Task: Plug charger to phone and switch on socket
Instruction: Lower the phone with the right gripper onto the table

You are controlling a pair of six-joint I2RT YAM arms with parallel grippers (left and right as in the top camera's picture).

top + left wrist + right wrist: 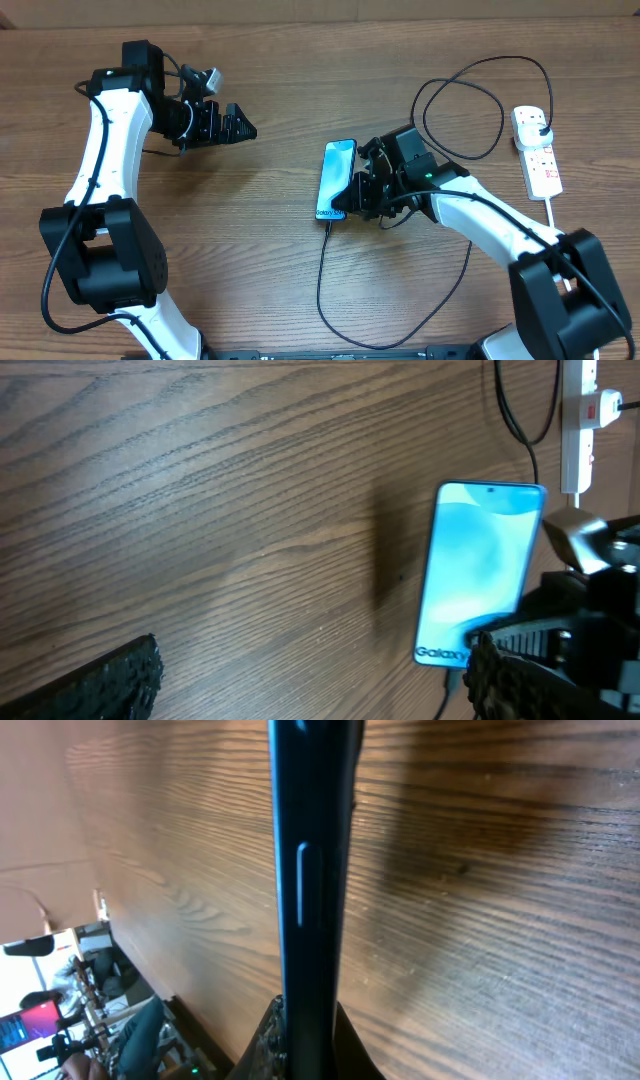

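The phone (337, 175) is held up above the middle of the table (300, 70), its pale blue screen lit and facing up, with small text along the end nearest the robot. The right end effector (357, 196) sits against the phone's long edge on the right arm's side, toward that near end, and is closed on the phone. In the right wrist view the phone's dark side rail, with its slim button, runs straight out from between the two fingers (262, 1055). The charger (322, 280) reaches the phone's near end, where its tip meets the bottom edge; how far the tip is seated is too small to judge. From there the black cable curves toward the robot, swings past the right arm and loops beyond the phone to a white plug seated in the socket (540, 160). The socket lies well off on the phone's right-arm side, and its switch positions cannot be read. The left end effector (243, 125) hovers well apart from the phone on the opposite side, fingers spread wide, holding nothing.
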